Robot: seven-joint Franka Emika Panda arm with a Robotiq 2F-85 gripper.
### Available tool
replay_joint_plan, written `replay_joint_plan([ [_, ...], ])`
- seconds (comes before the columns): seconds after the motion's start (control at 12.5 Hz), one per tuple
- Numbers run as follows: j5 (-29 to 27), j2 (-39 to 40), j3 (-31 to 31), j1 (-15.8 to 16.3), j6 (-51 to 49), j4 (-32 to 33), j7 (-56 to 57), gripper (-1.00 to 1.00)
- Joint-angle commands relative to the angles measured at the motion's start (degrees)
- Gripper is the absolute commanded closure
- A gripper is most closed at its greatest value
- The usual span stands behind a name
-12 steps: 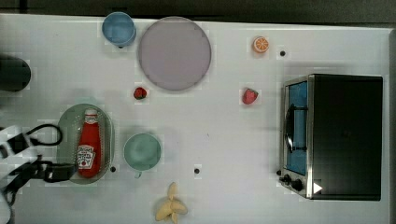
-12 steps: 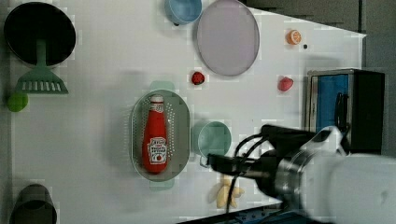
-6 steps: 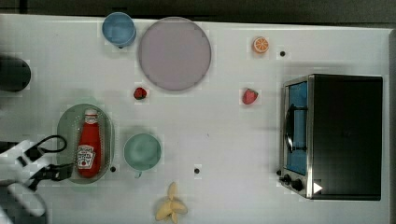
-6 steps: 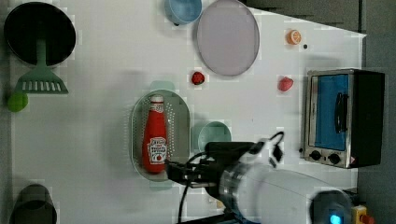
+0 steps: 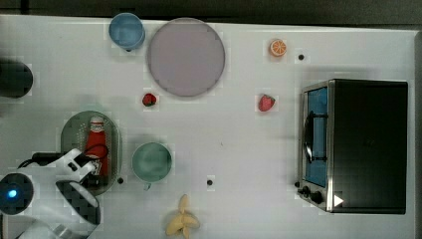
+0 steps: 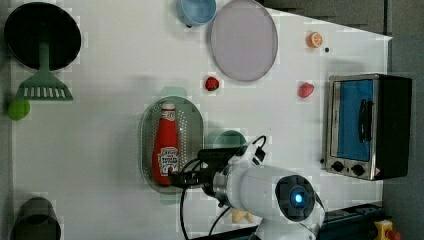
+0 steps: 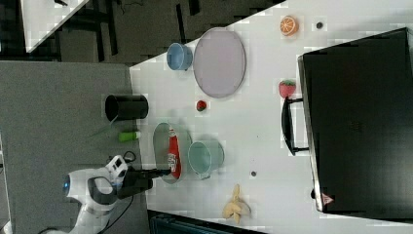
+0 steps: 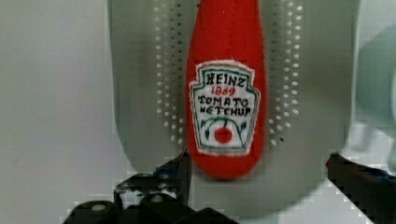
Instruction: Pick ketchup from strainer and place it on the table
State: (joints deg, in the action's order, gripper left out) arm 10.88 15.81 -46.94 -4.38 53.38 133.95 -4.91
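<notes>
The ketchup, a red bottle with a white cap and label, lies lengthwise in the pale green strainer on the white table. In the left view the ketchup fills the strainer from end to end. My gripper is open, hovering over the strainer's end by the bottle's base, one finger on each side of the base and clear of it. From the top view's lower left my gripper covers the bottle's lower part. In the right view my gripper is at the end of the ketchup.
A green cup stands close beside the strainer. A banana, two strawberries, a lilac plate, a blue cup and a toaster oven share the table. A spatula lies at the left view's left.
The arm has swung in over the strainer's end, and the gripper now stands above the ketchup's base. The gripper stayed open. The ketchup has not moved.
</notes>
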Motion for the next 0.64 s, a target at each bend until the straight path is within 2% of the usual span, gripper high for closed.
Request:
replay_joint_plan([
  [0.08,4.56,4.20,0.29,-0.48,3.63,-2.15,-2.35,-1.00],
  [0.64,15.77,16.20,4.02,1.30,7.97,-5.29,-10.42,-1.00],
])
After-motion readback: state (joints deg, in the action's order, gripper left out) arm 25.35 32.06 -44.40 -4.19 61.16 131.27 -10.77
